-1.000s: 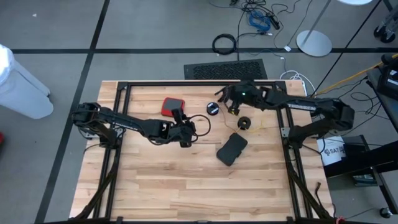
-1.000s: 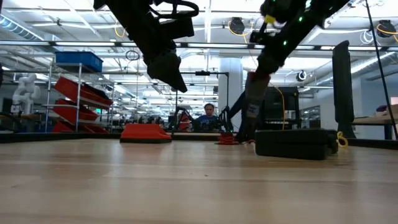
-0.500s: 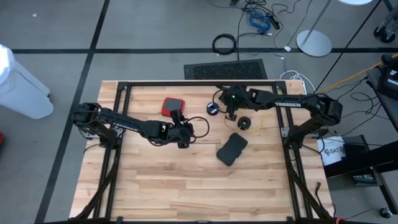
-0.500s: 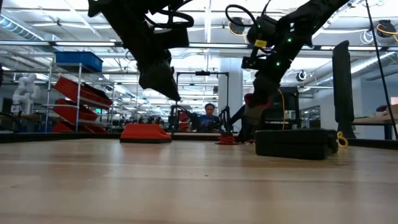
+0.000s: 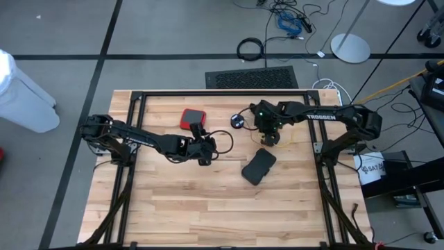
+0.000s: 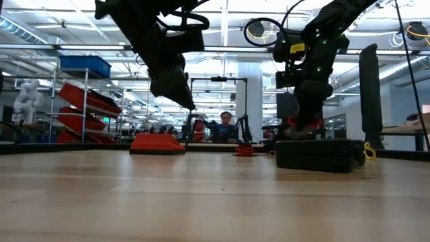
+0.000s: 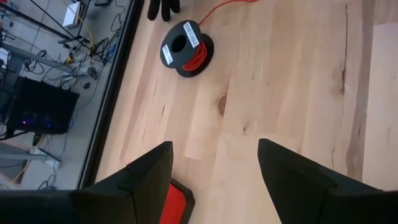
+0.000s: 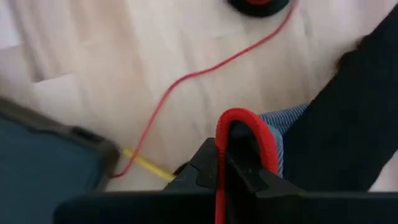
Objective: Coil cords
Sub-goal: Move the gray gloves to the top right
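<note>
Red-orange cord (image 8: 186, 78) runs across the pale wooden counter (image 5: 208, 201) from a small black reel (image 7: 186, 48) wound with the same cord, which lies flat near the counter's far middle. In the right wrist view a loop of this cord stands up out of the right tool (image 8: 227, 177), whose fingers are closed tight on it, so the cord is pinched there while the rest trails loosely over the wood toward the reel. A short length of yellow cord (image 8: 146, 165) shows on the counter just beside those fingers, next to the edge of a dark flat case (image 5: 259, 166).

From above, the right tool (image 5: 269, 132) sits low over the far right part of the counter, just beyond the dark case and near a second black reel (image 5: 272, 138); I cannot tell whether it touches that reel. The reel with the red-orange cord (image 5: 237, 121) lies a little to its left.

The left tool (image 7: 214, 180) hovers above the counter's middle with its two fingers spread wide and nothing between them; bare wood shows in the gap. A red box (image 5: 191, 119) rests on the counter just beyond it.

In the low view, a person (image 6: 226, 128) sits far back in the room.
</note>
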Tool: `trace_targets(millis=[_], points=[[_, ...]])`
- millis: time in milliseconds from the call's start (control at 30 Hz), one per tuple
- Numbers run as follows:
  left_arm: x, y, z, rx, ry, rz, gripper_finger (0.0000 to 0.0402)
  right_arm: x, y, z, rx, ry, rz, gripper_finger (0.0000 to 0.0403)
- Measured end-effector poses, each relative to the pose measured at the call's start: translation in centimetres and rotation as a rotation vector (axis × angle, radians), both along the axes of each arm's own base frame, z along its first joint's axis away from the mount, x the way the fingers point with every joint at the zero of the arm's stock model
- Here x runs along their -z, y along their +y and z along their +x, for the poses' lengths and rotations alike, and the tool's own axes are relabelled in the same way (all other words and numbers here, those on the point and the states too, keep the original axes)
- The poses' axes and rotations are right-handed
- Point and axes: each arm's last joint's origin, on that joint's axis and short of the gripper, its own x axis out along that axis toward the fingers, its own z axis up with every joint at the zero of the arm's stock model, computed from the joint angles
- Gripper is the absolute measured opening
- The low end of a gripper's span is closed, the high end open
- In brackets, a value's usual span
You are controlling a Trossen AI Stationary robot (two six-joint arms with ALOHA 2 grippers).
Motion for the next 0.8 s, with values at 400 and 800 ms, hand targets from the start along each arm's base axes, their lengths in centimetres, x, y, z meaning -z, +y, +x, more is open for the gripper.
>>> trace_targets(millis=[400,800], points=[[-0.1,0.0,0.1,0.002,-0.017,0.000,0.0244,-0.6,-1.2,0.8,-0.034,-0.163,0.015,0.0006],[-0.2,0.0,0.2,0.002,-0.026,-0.001,0.0244,2.3,-2.3,1.1,-0.093,-0.129,0.208,0.0006]])
